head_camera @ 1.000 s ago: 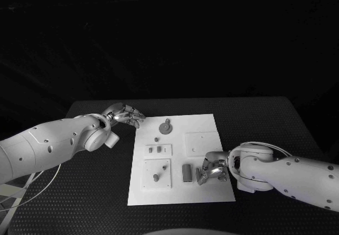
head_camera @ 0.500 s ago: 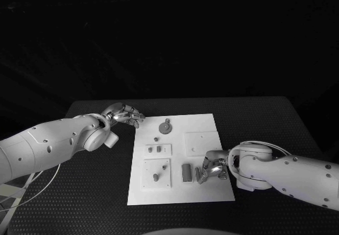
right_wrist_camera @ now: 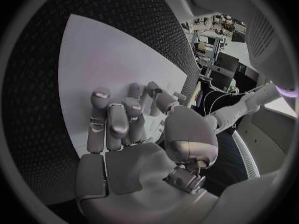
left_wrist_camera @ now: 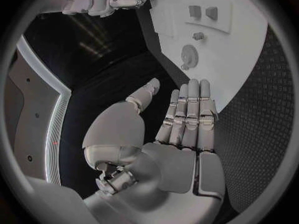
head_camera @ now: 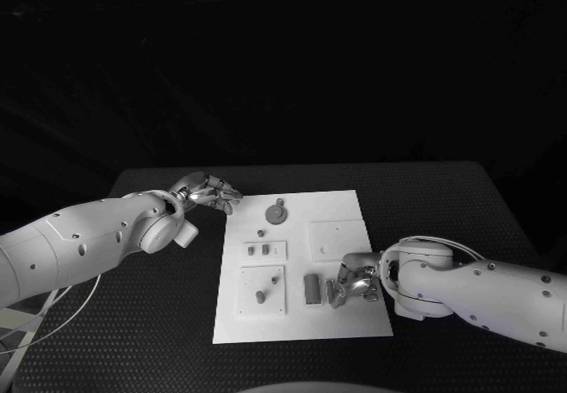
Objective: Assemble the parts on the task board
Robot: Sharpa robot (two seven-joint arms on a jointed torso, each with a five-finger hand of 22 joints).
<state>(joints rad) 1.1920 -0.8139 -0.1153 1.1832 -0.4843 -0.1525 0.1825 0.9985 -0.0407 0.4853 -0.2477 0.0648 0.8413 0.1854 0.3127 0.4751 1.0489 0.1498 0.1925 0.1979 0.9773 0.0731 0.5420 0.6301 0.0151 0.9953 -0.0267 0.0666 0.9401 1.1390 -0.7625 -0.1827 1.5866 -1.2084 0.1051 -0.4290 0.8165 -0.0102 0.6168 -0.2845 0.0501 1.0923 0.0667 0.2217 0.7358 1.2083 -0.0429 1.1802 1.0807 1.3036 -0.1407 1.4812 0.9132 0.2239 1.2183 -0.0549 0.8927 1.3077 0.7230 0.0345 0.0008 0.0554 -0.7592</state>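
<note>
You've got a flat white rectangular task board (head_camera: 337, 319) mid-table on a black table (head_camera: 460, 205) w/ dotted, textured mat. Small grey parts on it: round disc w/ tab (head_camera: 277, 213) near far end, dark rectangular block (head_camera: 312, 288) near the right hand (head_camera: 356, 284). That hand hovers over board's right side, silver metal fingers curled in; can't tell if they grip anything. Left hand (head_camera: 208, 193) hovers off board's far-left corner, fingers straight, apart from thumb, holding nothing. Room behind is dark.
</note>
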